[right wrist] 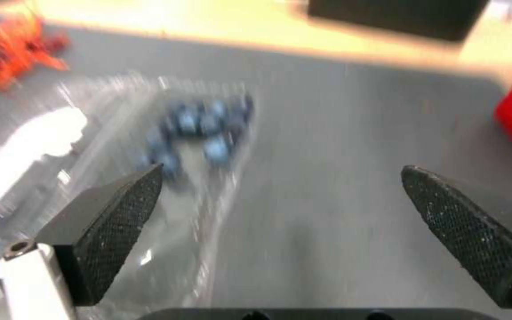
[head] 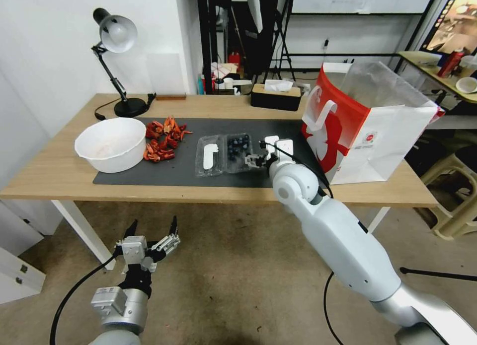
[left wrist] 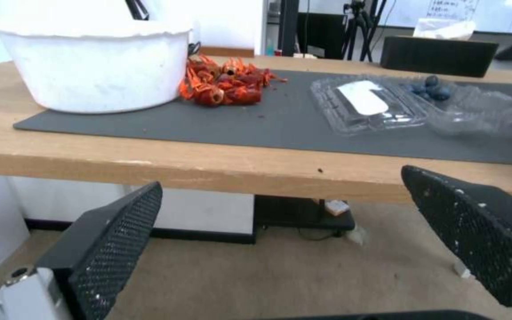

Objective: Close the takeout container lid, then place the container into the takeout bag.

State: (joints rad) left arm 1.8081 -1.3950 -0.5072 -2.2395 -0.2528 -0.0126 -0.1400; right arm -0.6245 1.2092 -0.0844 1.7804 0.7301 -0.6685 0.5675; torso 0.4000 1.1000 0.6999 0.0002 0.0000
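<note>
The takeout container point(head: 238, 149) lies open on the dark mat point(head: 278, 131), with blueberries point(right wrist: 200, 129) in its right half. Its lid point(head: 208, 156), which bears a white label, lies flat to the left of that half. My right gripper point(head: 254, 154) hovers open just at the container's right edge; in the right wrist view, one finger point(right wrist: 114, 222) is over the clear plastic and the gap point(right wrist: 280, 213) is over bare mat. The red-and-white takeout bag point(head: 367, 131) stands open at the table's right end. My left gripper point(head: 153, 231) hangs open below the table's front edge.
A white bowl point(head: 112, 144) and a heap of red crayfish shells point(head: 161, 139) sit on the mat's left part. A desk lamp point(head: 117, 62) and a black tissue box point(head: 276, 94) stand at the back. A plastic stool point(head: 457, 196) is at the right.
</note>
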